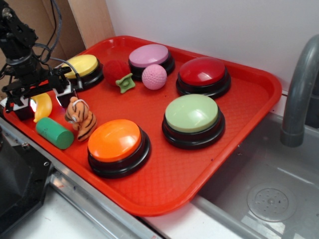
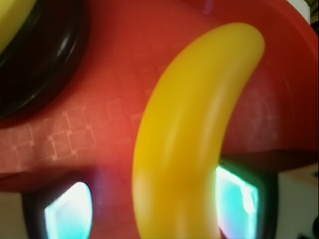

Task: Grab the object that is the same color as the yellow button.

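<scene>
- The gripper is low over the far-left corner of the red tray, its fingers spread with one on each side of the banana.
- In the wrist view the banana fills the middle of the picture, with one pale fingertip well to its left, a strip of tray showing between them, and the other right up against its right edge; whether that one touches the banana I cannot tell.
- The banana lies on the tray floor by the left rim, its curve running along the rim.
- The yellow button sits just beyond the gripper toward the far side; its black base shows at the top left of the wrist view.
- Just right of the banana stands the striped tiger toy, and the green cylinder lies on its side in front of both, near the tray's near-left edge.
- Further right along the near side is the orange button, then the pale green button.
- Along the far side, right of the yellow button, come a red strawberry toy, a pink-topped button, a pink ball and a dark red button.
- A grey sink with a tap lies to the right of the tray.
</scene>
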### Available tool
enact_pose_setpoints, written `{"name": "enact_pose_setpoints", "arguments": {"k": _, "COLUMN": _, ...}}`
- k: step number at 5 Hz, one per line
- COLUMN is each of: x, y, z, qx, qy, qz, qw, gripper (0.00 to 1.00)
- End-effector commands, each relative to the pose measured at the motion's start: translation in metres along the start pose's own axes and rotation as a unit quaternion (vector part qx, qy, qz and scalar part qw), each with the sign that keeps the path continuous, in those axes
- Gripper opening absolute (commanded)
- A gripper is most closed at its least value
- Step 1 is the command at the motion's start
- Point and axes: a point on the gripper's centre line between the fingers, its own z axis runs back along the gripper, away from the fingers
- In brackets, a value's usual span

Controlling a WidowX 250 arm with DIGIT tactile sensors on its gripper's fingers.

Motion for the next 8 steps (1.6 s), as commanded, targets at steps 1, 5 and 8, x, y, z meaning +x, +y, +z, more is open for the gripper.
{"name": "enact_pose_setpoints", "arguments": {"k": 1, "x": -0.009, "y": 0.001, "z": 0.009, "qx": -0.023, "qy": -0.012, "qz": -0.033, "qw": 0.999, "gripper": 0.04}}
{"name": "enact_pose_setpoints", "arguments": {"k": 5, "x": -0.038, "y": -0.058, "z": 0.120, "qx": -0.062, "qy": 0.016, "qz": -0.390, "qw": 0.919, "gripper": 0.00}}
{"name": "enact_pose_setpoints", "arguments": {"k": 8, "x": -0.054, "y": -0.065, "z": 0.134, "qx": -0.065, "qy": 0.041, "qz": -0.458, "qw": 0.885, "gripper": 0.00}}
